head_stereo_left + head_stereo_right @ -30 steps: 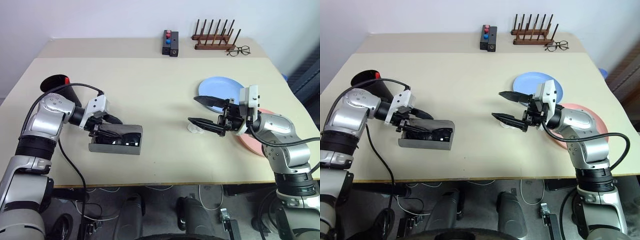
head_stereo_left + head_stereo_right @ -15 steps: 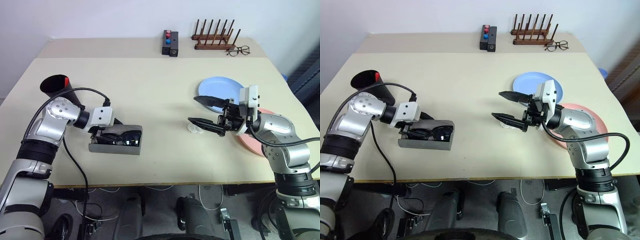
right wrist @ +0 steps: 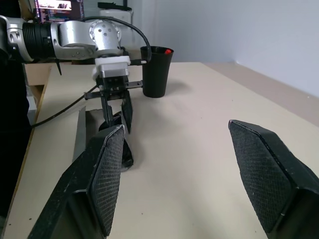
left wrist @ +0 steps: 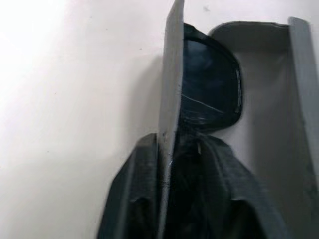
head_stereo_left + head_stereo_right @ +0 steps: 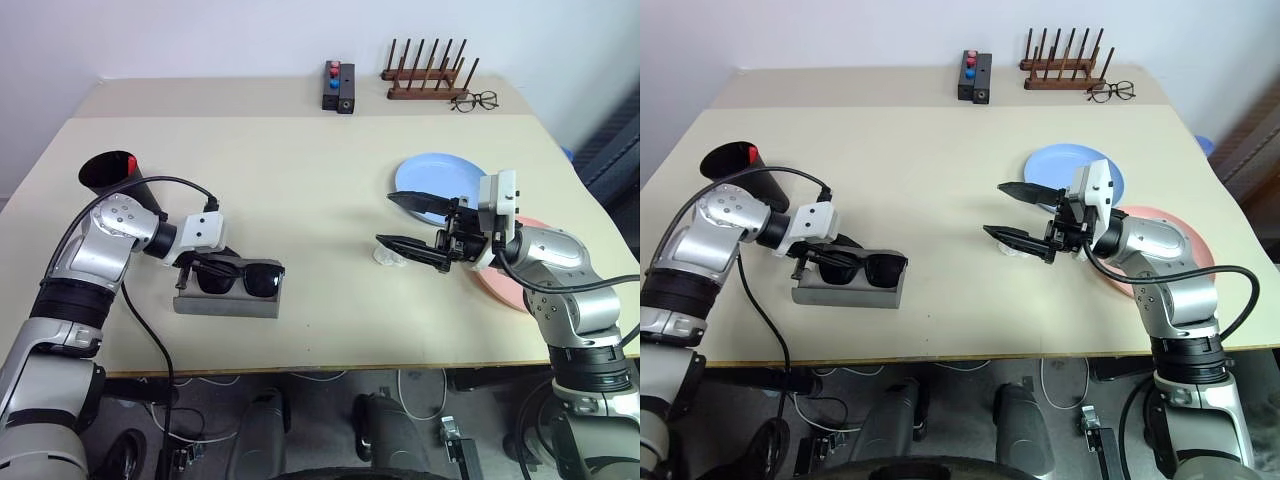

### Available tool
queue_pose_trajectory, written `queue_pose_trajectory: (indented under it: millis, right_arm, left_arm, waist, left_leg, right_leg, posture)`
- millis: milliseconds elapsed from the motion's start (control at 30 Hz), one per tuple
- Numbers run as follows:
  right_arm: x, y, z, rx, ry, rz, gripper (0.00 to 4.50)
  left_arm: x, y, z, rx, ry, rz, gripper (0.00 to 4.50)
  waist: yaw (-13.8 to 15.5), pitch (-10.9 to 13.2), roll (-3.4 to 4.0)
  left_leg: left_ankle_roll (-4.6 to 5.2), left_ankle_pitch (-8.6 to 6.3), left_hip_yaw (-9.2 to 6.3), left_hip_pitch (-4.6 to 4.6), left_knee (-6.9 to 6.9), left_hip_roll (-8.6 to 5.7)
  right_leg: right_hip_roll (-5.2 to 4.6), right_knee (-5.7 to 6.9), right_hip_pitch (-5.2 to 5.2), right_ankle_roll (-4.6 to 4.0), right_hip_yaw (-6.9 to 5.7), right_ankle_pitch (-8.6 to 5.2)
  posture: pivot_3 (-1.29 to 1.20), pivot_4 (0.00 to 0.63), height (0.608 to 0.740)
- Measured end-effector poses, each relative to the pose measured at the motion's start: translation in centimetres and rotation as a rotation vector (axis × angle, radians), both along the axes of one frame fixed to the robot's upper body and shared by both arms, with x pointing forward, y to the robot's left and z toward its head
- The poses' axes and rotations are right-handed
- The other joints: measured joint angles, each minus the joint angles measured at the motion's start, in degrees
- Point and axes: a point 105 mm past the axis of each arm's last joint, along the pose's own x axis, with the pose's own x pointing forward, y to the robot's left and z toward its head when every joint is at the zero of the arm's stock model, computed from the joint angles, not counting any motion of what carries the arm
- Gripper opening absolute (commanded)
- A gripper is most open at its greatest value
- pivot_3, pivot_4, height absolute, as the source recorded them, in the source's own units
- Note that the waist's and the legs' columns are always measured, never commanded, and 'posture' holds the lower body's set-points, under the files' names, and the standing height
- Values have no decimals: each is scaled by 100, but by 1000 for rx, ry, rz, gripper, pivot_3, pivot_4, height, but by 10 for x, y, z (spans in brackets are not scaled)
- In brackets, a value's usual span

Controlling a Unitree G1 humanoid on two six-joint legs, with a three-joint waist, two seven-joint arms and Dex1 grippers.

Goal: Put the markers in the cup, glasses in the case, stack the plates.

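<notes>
The grey case [image 5: 226,303] lies at the table's front left. The black glasses [image 5: 238,279] stand upright along its far wall. My left gripper [image 5: 197,271] straddles that wall at its left end. In the left wrist view the case wall [image 4: 171,99] runs between the fingers [image 4: 132,199], with a lens [image 4: 209,84] just inside. The black cup [image 5: 113,173] stands behind my left arm, a red marker end [image 5: 133,160] showing in its mouth. My right gripper [image 5: 386,220] hangs open in mid-table beside the blue plate [image 5: 440,176] and the pink plate [image 5: 1188,248].
A small crumpled clear scrap [image 5: 388,257] lies under my right gripper. At the table's back stand a black box with red and blue knobs [image 5: 340,87], a wooden peg rack [image 5: 430,78] and wire-framed spectacles [image 5: 477,100]. The table's front edge runs close below the case.
My left gripper's fingers have closed. The glasses have tipped from lying flat in the case to standing upright, and the case has shifted slightly nearer. The right arm has kept still.
</notes>
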Motion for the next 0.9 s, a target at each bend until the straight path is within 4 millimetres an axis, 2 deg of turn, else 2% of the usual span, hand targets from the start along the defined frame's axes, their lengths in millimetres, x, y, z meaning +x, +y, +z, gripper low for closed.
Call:
queue_pose_trajectory:
  millis: [433,600,700,800,900]
  right_arm:
    - [0,0,0,0,0,0,3414]
    - [0,0,0,0,0,-1,3414]
    - [0,0,0,1,0,-2,3414]
    - [0,0,0,1,1,-3,3414]
    - [0,0,0,1,1,-3,3414]
  left_arm:
    - [3,1,3,-7,-3,24,595]
    - [-2,0,6,-91,153,85,595]
    - [-7,3,15,-123,215,105,595]
    - [-7,8,28,-91,176,91,595]
    - [-7,8,25,-55,136,43,595]
  waist:
    - [1,0,0]
    - [-2,2,-2]
    - [-13,6,-8]
    - [-10,6,-7]
    - [6,6,-7]
  left_leg:
    - [0,0,0,-1,0,0]
    - [0,0,0,-4,-1,0]
    - [0,0,-1,-7,-1,1]
    - [0,0,-1,-6,-2,1]
    - [0,0,-1,-7,-1,1]
  right_leg:
    - [0,-1,0,0,0,0]
    - [0,-1,-2,0,0,0]
    - [0,-1,-4,0,0,0]
    - [0,-2,-5,0,0,0]
    - [0,-2,-5,-1,0,0]
  posture:
    - [0,150,740]
    - [0,150,740]
    - [0,150,740]
    - [0,150,740]
    - [0,150,740]
